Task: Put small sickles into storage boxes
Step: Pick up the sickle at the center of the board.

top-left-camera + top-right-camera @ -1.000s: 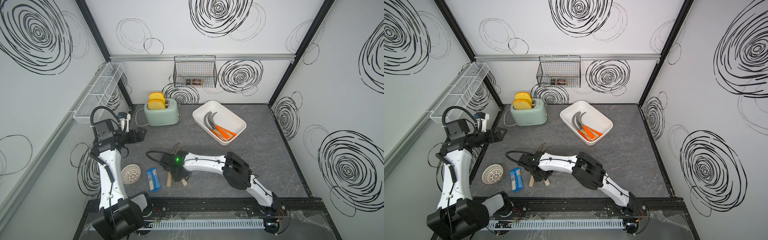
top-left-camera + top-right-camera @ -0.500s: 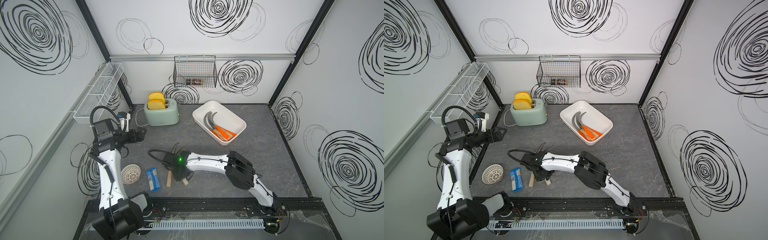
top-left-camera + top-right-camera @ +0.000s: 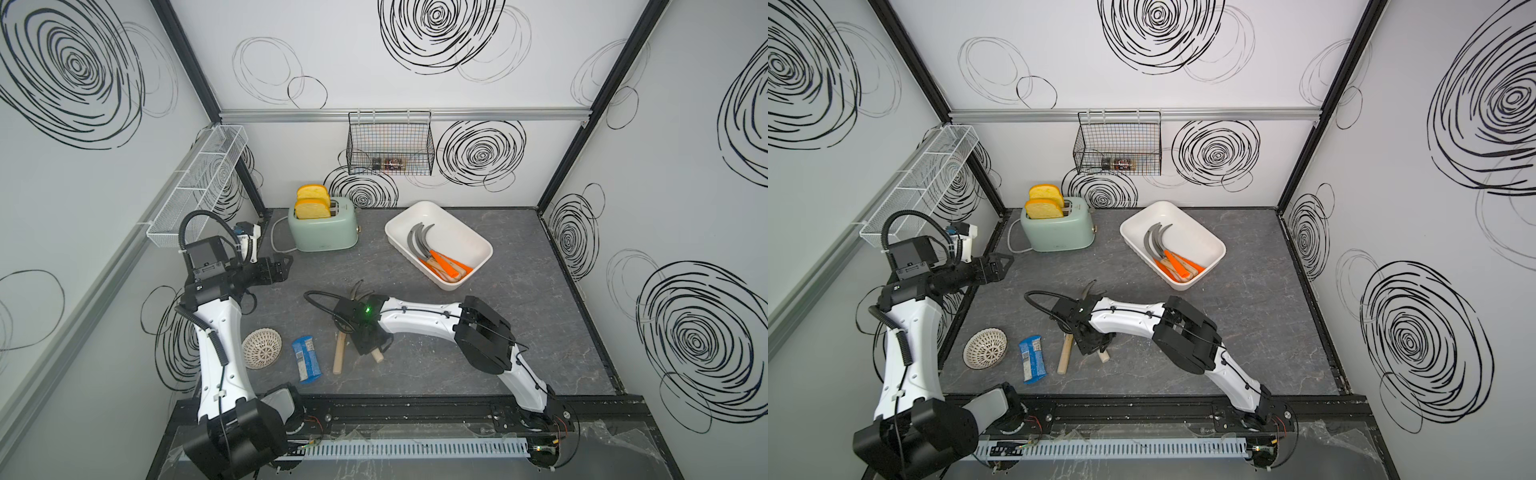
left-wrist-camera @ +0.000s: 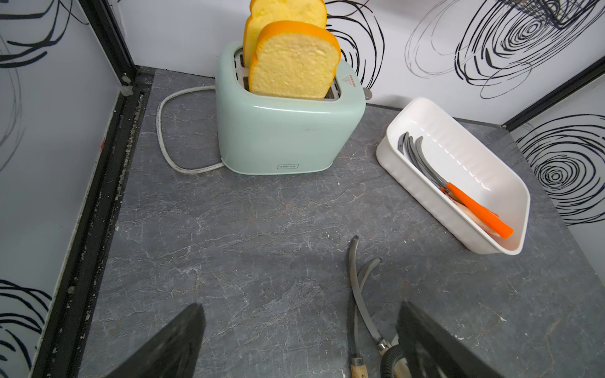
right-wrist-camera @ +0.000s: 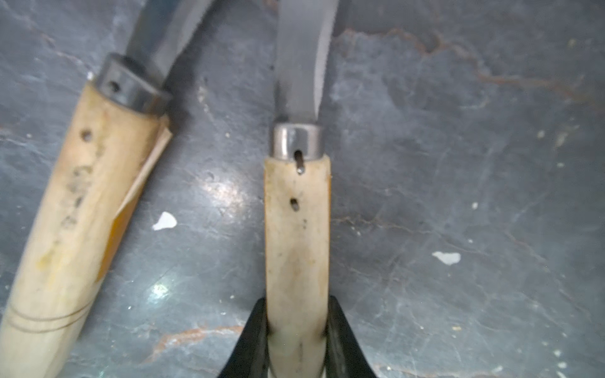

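The right hand point(image 5: 296, 330) is clamped tight on the pale wooden handle of a sickle point(image 5: 296, 229) down at the tabletop point(image 5: 458, 163), well apart from the white box point(image 3: 461, 237), with a second wooden-handled sickle point(image 5: 75, 212) just beside it. The left hand point(image 4: 300, 307) hangs spread wide and empty, farther from the box, past the toaster point(image 3: 324, 232). Inside the box lie several more sickles point(image 3: 411, 243).

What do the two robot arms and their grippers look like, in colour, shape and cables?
The left arm and the right arm have smooth white shells and boxy black joints. A ribbed black cable loops at each wrist; thin black wires run along the shells. A green light glows on the right wrist. The left gripper and the right gripper have black wedge-shaped fingers.
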Available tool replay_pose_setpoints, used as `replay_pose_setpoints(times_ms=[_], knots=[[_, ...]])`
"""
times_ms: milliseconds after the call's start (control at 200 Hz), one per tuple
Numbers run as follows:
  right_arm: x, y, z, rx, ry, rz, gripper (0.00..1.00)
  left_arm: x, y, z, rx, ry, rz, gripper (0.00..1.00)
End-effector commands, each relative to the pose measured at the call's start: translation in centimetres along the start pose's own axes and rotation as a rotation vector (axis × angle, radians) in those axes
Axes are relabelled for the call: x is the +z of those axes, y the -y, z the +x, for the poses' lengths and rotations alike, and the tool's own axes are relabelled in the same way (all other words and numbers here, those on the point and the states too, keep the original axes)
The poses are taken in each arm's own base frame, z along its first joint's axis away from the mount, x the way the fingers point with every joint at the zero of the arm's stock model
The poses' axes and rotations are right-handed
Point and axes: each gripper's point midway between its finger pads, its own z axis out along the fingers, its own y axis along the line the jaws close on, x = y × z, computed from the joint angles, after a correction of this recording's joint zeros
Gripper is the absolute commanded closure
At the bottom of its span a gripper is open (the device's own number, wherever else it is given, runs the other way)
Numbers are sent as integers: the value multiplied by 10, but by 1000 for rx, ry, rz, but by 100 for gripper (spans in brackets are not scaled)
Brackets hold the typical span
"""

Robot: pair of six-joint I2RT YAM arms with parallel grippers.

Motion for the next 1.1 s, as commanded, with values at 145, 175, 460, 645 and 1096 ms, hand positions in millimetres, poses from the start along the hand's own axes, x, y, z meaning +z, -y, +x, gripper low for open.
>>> replay_pose_setpoints(times_ms=[145,175,460,645,1096], knots=[[-27,1,-9,-25,41,-51,100,-7,2,-16,22,40,2,4],[-30,0,-9,-26,45,-59,100,-7,1,-16,22,41,0,4],[-46,3,-19,-22,78,-93,100,-7,1,-17,16,41,0,4],[-52,10,-20,-19,83,-90,100,-7,1,-16,20,42,-4,4],[-75,42,-25,18,107,-130,100,-6,3,-15,34,25,5,4]])
